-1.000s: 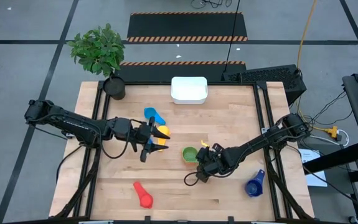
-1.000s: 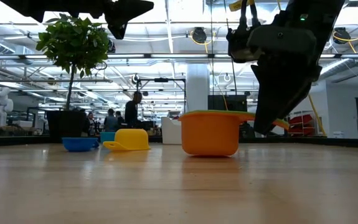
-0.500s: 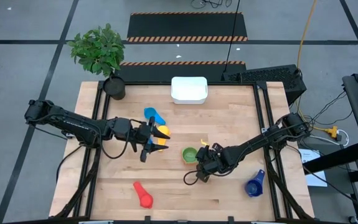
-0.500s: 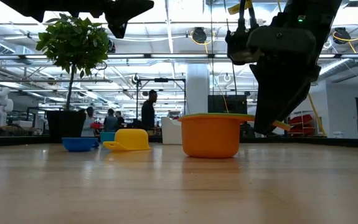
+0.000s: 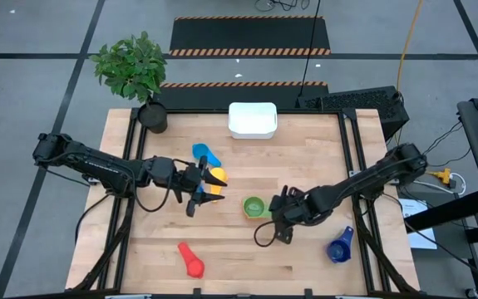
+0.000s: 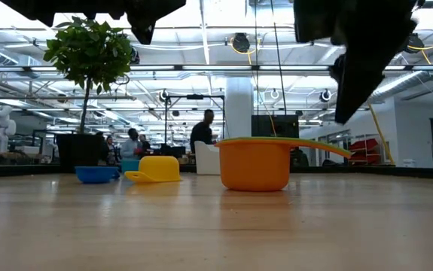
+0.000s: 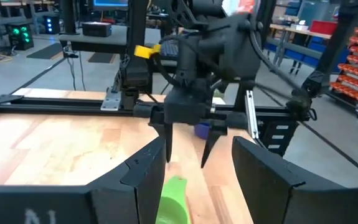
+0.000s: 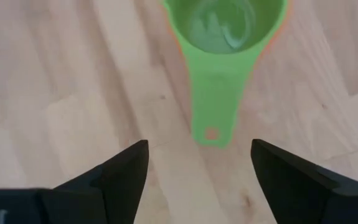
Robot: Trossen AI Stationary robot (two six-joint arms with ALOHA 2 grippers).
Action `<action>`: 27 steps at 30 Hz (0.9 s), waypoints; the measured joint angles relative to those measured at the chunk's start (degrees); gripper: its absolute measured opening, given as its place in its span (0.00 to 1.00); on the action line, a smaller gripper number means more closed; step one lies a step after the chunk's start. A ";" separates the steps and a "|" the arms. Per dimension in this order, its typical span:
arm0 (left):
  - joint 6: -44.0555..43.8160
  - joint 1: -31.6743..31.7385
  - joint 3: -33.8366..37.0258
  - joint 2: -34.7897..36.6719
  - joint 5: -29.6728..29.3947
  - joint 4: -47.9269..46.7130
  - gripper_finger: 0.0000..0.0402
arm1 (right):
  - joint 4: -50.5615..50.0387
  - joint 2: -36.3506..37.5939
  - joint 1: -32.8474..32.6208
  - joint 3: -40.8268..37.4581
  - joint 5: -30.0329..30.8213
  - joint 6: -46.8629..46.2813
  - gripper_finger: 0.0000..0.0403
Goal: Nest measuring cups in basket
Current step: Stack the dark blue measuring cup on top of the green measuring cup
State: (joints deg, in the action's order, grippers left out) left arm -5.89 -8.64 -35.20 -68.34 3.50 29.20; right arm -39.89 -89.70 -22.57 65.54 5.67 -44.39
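Though overhead green, orange cup (image 6: 255, 162) beneath.

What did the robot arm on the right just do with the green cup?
The right end effector let go of the small green plastic measuring cup, which sits nested in the orange plastic cup, and backed off with its fingers open. The left end effector, holding nothing, and the other cups stayed put.

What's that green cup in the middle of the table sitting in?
The green cup sits nested inside an orange cup, whose rim shows around it. The orange cup's inside is covered, so anything beneath the green one cannot be seen. The right gripper, open, is beside them.
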 joint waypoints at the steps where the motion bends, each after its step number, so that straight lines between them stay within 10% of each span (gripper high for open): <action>1: -0.17 0.00 0.00 0.00 0.42 0.12 0.46 | 0.03 0.82 0.00 0.00 -0.29 1.04 0.69; 27: 2.68 -0.04 0.00 0.00 2.92 -2.49 0.46 | -17.06 11.84 0.07 -6.80 -7.69 9.92 0.69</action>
State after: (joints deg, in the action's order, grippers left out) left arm -3.21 -8.69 -35.20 -68.34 6.42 26.72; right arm -56.96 -77.86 -22.49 58.74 -2.02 -34.47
